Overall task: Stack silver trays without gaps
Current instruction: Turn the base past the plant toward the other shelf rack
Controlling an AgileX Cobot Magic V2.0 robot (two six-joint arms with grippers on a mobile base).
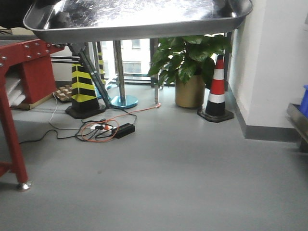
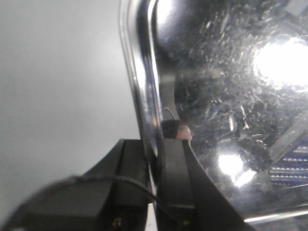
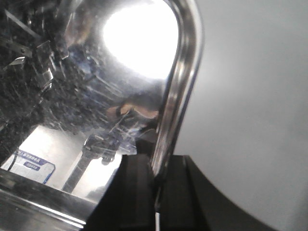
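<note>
Left pincer (image 2: 155,155) pinching silver tray (image 2: 216,86) rim, right pincer (image 3: 156,169) likewise, front view alone shows cone (image 1: 217,86).

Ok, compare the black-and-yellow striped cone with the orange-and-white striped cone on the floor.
The black-and-yellow striped cone stands left, near the red metal frame; the orange-and-white striped cone stands right, by the white wall and potted plant. Cables lie beside the first's base, none by the second's. Both stand upright on black bases.
</note>
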